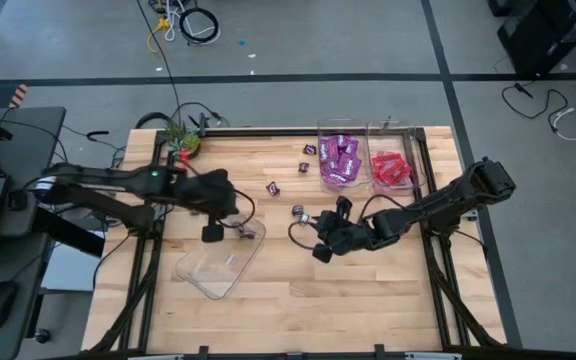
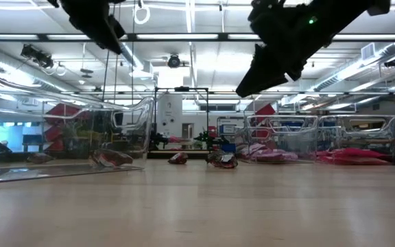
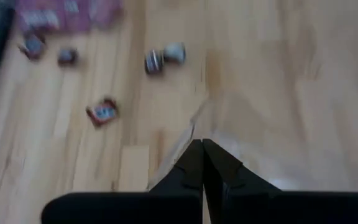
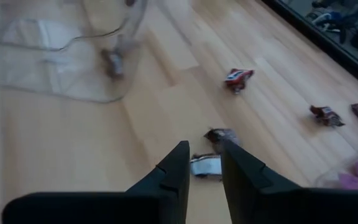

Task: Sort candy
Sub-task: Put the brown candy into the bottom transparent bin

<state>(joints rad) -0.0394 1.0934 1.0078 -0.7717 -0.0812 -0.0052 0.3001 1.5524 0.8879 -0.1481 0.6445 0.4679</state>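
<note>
Loose candy lies on the wooden table: a red-and-dark piece point(image 1: 274, 187), a pair of small pieces point(image 1: 301, 213) and two dark ones point(image 1: 307, 158) farther back. Two pieces lie inside the clear tray point(image 1: 208, 272) at the left. My left gripper point(image 3: 202, 148) is shut and empty, raised over that tray's far end point(image 1: 211, 232). My right gripper point(image 4: 202, 155) hangs open above the table just right of the pair point(image 4: 207, 163), touching nothing; it is seen high in the low view point(image 2: 247, 86).
Two clear trays stand at the far right, one with purple packets point(image 1: 339, 160) and one with red packets point(image 1: 390, 170). A small plant point(image 1: 181, 138) sits at the far left corner. The near half of the table point(image 1: 298, 310) is bare wood apart from the clear tray at the left.
</note>
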